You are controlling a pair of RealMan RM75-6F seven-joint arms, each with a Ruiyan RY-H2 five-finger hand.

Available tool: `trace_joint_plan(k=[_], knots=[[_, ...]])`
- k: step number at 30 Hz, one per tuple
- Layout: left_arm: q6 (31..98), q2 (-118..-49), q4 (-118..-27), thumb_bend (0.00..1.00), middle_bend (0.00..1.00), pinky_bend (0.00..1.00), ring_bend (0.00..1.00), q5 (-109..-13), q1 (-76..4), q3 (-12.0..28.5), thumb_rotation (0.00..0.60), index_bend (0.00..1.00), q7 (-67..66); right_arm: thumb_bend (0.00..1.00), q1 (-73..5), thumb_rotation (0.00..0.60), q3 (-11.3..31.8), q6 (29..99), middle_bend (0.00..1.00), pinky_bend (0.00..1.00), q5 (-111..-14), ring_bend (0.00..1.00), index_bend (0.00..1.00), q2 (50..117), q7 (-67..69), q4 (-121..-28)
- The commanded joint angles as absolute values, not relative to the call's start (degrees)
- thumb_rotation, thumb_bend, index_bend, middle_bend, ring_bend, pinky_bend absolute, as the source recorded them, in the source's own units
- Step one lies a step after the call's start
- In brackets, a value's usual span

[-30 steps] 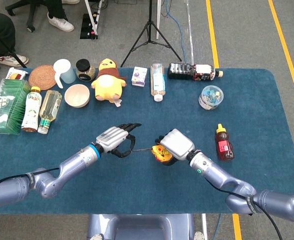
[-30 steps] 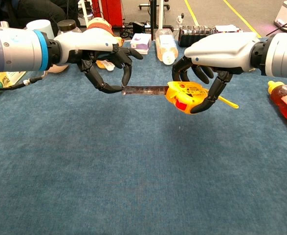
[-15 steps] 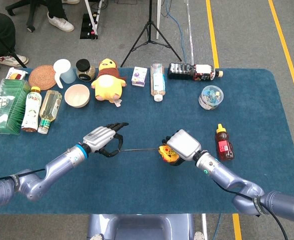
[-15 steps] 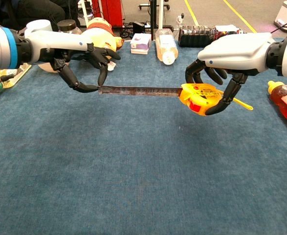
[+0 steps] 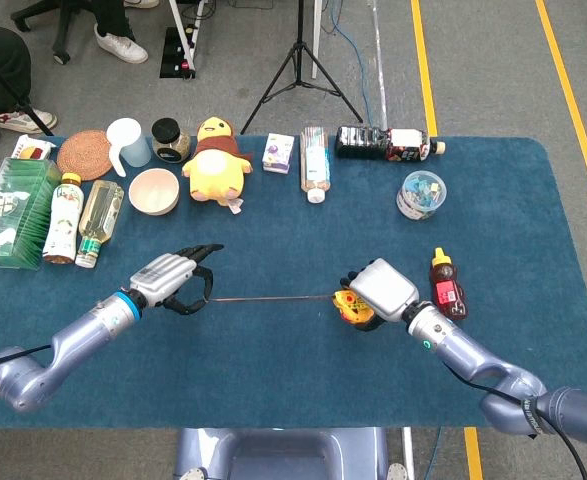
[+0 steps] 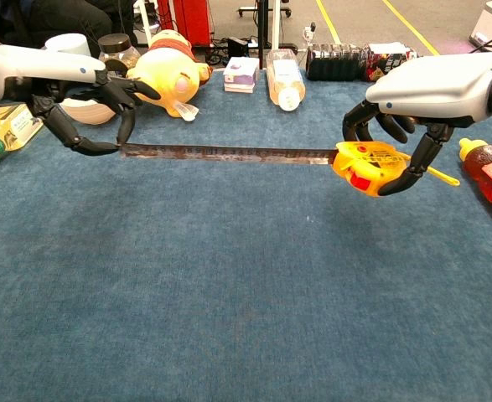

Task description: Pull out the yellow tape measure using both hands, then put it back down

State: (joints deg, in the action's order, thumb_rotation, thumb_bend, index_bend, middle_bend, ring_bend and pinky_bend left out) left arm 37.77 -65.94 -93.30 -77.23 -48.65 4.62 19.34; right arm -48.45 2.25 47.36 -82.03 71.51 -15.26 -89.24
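The yellow tape measure case (image 5: 352, 306) (image 6: 365, 164) hangs above the blue table, gripped from above by my right hand (image 5: 378, 290) (image 6: 413, 105). Its blade (image 5: 273, 297) (image 6: 229, 153) runs out level to the left. My left hand (image 5: 168, 279) (image 6: 86, 92) pinches the blade's free end between thumb and a finger, other fingers spread. A yellow strap (image 6: 440, 175) sticks out of the case to the right.
A red honey bottle (image 5: 446, 286) (image 6: 490, 172) lies just right of the right hand. Along the far edge stand a yellow plush toy (image 5: 216, 159), a bowl (image 5: 153, 190), bottles (image 5: 315, 164) and a small tub (image 5: 421, 193). Two bottles (image 5: 83, 218) lie at the left.
Both hands have moved apart, the left further left and the right further right, and the blade has drawn out much longer between them.
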Motion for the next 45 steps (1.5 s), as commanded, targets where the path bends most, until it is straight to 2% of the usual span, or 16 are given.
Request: trace_joint_plan(k=[1,31,45], knots=[[38.35,-64.7,-93.6,0.4,0.01,0.08,0.0,-78.23,-47.76,3.95,0.6,0.59,20.32,0.22,-48.27,0.413,2.15,47.42,0.63,0.53,-82.1,0.59,0.59,71.28,-15.23,-89.33],[41.98,-55.79,-93.27,0.4,0.01,0.08,0.0,-86.16,-42.1,-1.3,0.6,0.59,29.01,0.22,-46.56,0.414,1.5,47.58,0.63,0.53,-82.51,0.59,0.6,69.46,-14.6,-88.4],[42.95,-55.62,-93.03,0.4,0.01,0.08,0.0,-87.37,-41.75,-1.26,0.6,0.59,30.64,0.22,-46.51,0.415,1.76,47.17,0.63,0.53,-82.32,0.59,0.6,69.4,-15.28,-89.15]])
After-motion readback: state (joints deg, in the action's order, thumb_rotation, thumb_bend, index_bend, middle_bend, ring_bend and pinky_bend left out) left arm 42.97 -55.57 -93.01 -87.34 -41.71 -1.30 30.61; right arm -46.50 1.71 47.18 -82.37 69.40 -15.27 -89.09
